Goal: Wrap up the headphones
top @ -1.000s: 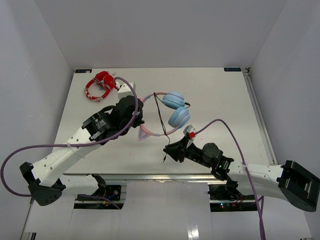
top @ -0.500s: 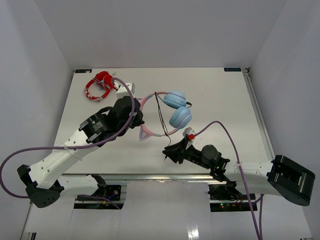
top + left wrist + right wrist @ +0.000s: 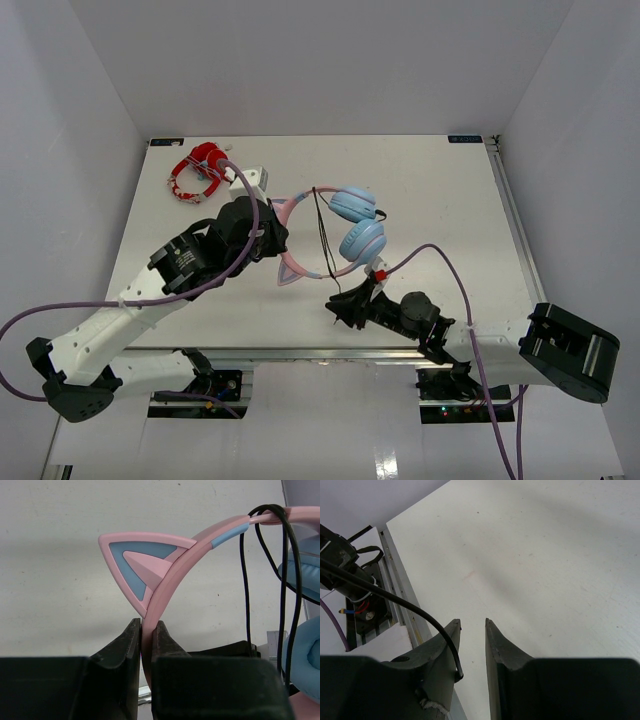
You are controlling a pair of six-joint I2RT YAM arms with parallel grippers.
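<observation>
The headphones (image 3: 360, 240) hang above mid-table, with a pink cat-ear headband (image 3: 170, 580) and light blue ear cups (image 3: 305, 650). My left gripper (image 3: 146, 625) is shut on the headband just below the cat ear; in the top view it (image 3: 272, 238) sits at the band's left side. The thin black cable (image 3: 245, 580) hangs over the band and runs toward the near edge. My right gripper (image 3: 472, 622) is low over the table by the cable's near end (image 3: 335, 295). Its jaws stand apart, and the cable (image 3: 410, 606) drapes over its left finger.
Red-and-white headphones (image 3: 198, 170) lie at the far left corner. The table's (image 3: 450, 200) near metal rail (image 3: 402, 615) runs just beside my right gripper. Purple arm cables loop over both arms.
The left arm has nudged the headphones slightly right and toward the near edge. The right arm's elbow has swung inward while its gripper stayed by the cable end.
</observation>
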